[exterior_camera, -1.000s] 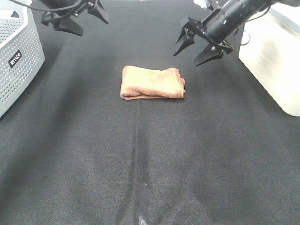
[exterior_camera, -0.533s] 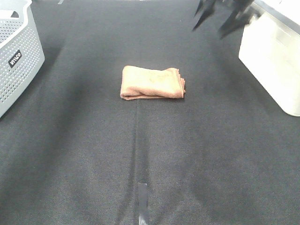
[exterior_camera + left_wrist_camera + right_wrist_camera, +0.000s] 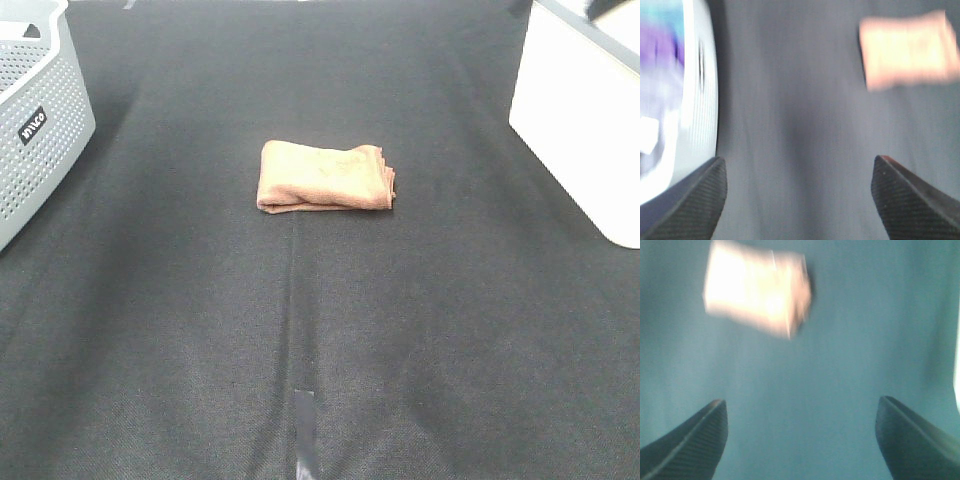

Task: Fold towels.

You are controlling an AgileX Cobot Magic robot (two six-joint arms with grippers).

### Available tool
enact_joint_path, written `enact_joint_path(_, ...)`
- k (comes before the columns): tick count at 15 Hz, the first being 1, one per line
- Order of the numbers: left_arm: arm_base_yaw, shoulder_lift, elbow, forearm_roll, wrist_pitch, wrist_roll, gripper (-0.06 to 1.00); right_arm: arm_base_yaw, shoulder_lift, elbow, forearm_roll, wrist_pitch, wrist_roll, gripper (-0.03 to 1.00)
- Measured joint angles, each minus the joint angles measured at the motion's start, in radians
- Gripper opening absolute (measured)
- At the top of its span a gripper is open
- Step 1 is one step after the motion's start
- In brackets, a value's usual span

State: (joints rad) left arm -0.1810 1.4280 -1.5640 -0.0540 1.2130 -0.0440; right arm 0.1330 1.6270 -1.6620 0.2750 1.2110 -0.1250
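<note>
The reddish-brown towel (image 3: 325, 177) lies folded into a small thick rectangle on the black table cloth (image 3: 320, 330), a little behind the middle. No arm shows in the exterior high view. The left wrist view is blurred; in it my left gripper (image 3: 799, 200) is open and empty, high over the cloth, with the towel (image 3: 907, 50) far off. Open as well, my right gripper (image 3: 800, 440) holds nothing in the blurred right wrist view, well away from the towel (image 3: 757, 287).
A grey perforated laundry basket (image 3: 35, 120) stands at the left edge, also seen as a pale basket (image 3: 675, 100) in the left wrist view. A white bin (image 3: 590, 120) stands at the right edge.
Both arms have pulled back from above the towel and left the exterior high view. The towel has not moved.
</note>
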Motion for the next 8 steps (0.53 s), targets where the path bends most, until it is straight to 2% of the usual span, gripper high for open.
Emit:
enact_joint_path(5,0.000,-0.478,0.503,0.000,0.002,-0.019,0.75,0.000,-0.408,0.492,-0.037,0.000,0.002,0.77)
enact_joint_path(8,0.000,-0.806,0.738,0.000,0.004,-0.020,0.75,0.000,-0.685,0.772,-0.044,-0.011,0.004,0.77)
